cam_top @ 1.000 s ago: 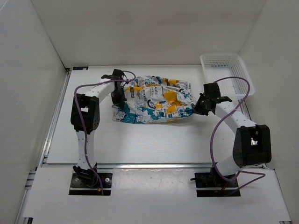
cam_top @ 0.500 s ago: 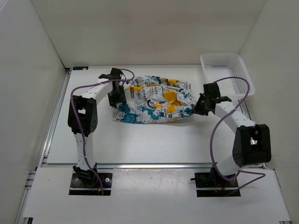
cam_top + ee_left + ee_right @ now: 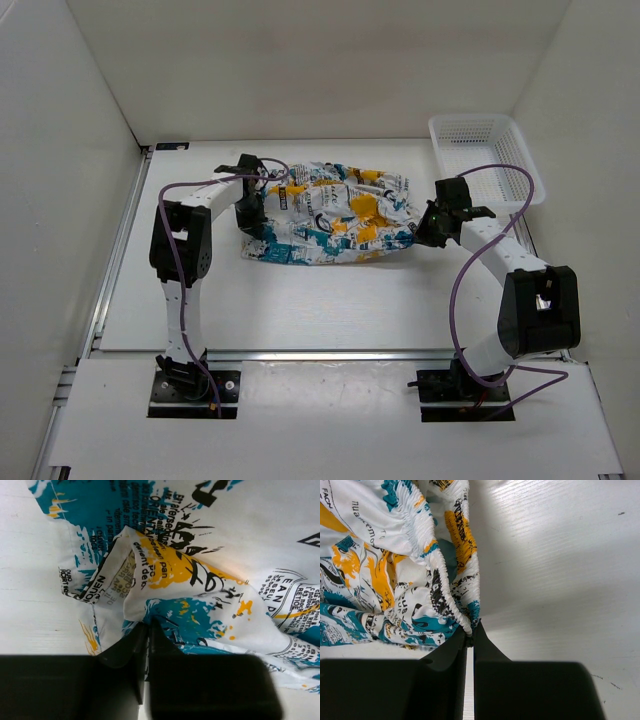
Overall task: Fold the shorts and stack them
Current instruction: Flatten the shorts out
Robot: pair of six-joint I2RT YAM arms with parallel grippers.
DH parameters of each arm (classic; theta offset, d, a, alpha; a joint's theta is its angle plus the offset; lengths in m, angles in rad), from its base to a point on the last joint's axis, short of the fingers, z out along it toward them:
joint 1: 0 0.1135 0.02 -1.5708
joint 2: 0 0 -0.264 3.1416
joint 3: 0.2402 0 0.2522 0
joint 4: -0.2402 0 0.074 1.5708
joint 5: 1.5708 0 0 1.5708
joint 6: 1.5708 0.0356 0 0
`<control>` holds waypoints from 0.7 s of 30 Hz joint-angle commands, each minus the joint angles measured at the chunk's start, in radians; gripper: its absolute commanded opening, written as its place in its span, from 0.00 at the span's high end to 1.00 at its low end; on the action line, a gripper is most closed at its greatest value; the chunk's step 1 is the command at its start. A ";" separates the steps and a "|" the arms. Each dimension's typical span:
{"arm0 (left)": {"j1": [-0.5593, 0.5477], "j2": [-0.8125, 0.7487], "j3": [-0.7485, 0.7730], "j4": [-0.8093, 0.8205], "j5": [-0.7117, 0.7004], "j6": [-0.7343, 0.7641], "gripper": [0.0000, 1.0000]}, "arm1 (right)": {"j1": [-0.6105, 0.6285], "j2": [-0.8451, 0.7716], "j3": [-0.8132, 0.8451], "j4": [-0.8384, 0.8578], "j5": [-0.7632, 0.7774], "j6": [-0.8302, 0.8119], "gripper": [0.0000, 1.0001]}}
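Left gripper has edged back onto the shorts, jaws pinched narrow on their left edge. Right gripper is clamped on the waistband. The shorts lie toward the table's far edge, long axis spanning gripper to gripper.

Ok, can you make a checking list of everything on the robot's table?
Surface: white table, nothing spilled seen.
Job's things: one shorts, crumpled and not yet folded, lying toward the far side.
Clutter: white basket in the far right corner, nothing seen inside.
End effectors: left end effector shut on the shorts' left side; right end effector shut on the stretchy waistband at the right side.
Cables: purple cables loop along both arms.
Surroundings: plain white walls on three sides.
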 commanded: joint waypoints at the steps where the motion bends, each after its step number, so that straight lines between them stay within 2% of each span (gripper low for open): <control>1: 0.004 -0.026 0.004 0.018 -0.015 0.005 0.86 | -0.003 0.005 0.009 -0.007 0.005 -0.013 1.00; 2: 0.004 -0.026 0.004 0.018 -0.024 0.005 0.90 | -0.003 0.005 0.009 -0.007 0.005 -0.013 1.00; 7: 0.004 -0.074 -0.006 0.007 -0.034 0.005 0.90 | -0.003 0.005 0.009 -0.007 0.005 -0.013 1.00; 13: 0.004 -0.257 -0.085 -0.037 -0.075 -0.004 0.90 | -0.003 -0.004 0.009 -0.007 0.005 -0.013 1.00; 20: -0.022 -0.506 -0.298 -0.074 -0.052 -0.073 0.90 | -0.003 -0.037 -0.025 -0.016 0.014 -0.013 1.00; 21: -0.022 -0.561 -0.366 -0.074 -0.043 -0.085 0.90 | -0.003 -0.037 -0.025 -0.016 0.014 -0.013 1.00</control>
